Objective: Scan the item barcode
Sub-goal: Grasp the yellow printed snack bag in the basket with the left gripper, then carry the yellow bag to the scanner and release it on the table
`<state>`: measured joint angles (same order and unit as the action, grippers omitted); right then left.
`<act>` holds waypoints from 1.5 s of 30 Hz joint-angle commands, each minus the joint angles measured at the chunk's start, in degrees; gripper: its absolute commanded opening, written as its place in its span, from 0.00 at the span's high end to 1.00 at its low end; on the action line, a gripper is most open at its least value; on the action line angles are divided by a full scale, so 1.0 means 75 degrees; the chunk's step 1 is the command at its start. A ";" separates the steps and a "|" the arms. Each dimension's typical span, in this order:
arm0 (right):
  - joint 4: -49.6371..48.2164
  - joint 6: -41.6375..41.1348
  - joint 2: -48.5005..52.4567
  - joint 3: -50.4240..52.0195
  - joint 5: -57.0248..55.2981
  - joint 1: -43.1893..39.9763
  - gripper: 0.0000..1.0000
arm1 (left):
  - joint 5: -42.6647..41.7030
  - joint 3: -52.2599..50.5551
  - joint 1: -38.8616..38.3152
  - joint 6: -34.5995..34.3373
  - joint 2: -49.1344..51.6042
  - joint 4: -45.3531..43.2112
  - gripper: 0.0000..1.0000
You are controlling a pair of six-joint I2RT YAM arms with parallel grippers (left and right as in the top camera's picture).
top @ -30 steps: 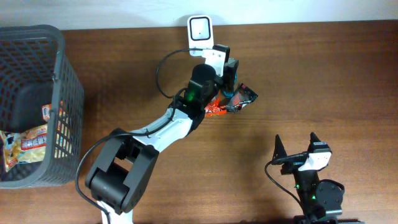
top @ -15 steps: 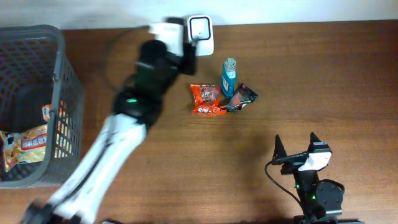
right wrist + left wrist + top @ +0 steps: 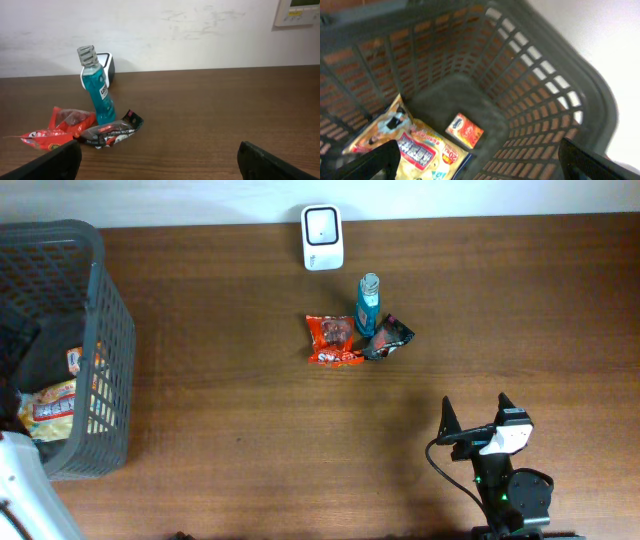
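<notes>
Presently, the scanner [image 3: 322,237] stands at the far edge of the desk [image 3: 220,380]. Just in front of it a blue bottle [image 3: 368,304] stands upright, with a red packet [image 3: 333,341] and a dark packet [image 3: 387,337] lying by its base. Well left of the scanner, the left pincer [image 3: 480,157] hangs released and empty over the basket [image 3: 110,350], which holds a yellow packet [image 3: 415,145] and a small orange box [image 3: 464,131]. The right pincer [image 3: 476,412] is released and empty, well in front of the scanner.

wooden table [image 3: 200,330]; white wall [image 3: 200,35]

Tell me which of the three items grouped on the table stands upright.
The blue bottle with the grey cap stands upright; the red packet and the dark packet beside it lie flat.
</notes>
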<state>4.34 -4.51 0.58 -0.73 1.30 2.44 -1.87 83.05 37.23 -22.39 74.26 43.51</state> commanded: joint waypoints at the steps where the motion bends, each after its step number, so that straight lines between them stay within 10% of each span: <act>1: 0.0029 -0.0029 -0.0050 0.0055 -0.0067 0.0009 0.02 | -0.0111 0.0064 0.0143 -0.0522 0.0863 0.0306 0.01; 15: 0.0029 -0.0029 -0.0023 0.0055 -0.0064 0.0012 0.02 | 0.1830 0.0064 0.0172 -0.2818 0.5336 0.0688 0.00; 24: 0.0029 -0.0029 -0.0023 0.0055 -0.0067 0.0009 0.02 | 0.2133 0.0122 0.0172 -0.2809 0.5470 0.0845 1.00; 38: 0.0029 -0.0029 -0.0023 0.0055 -0.0067 0.0009 0.02 | -0.1078 0.1341 -0.0513 -0.2812 -0.0440 0.0667 1.00; 45: 0.0029 -0.0029 -0.0023 0.0055 -0.0067 0.0009 0.02 | -0.0912 0.1291 -0.4931 -0.2684 -0.0012 0.0589 1.00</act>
<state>4.34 -4.54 0.58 -0.73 1.28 2.44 -12.60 92.58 13.32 -43.31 67.99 48.45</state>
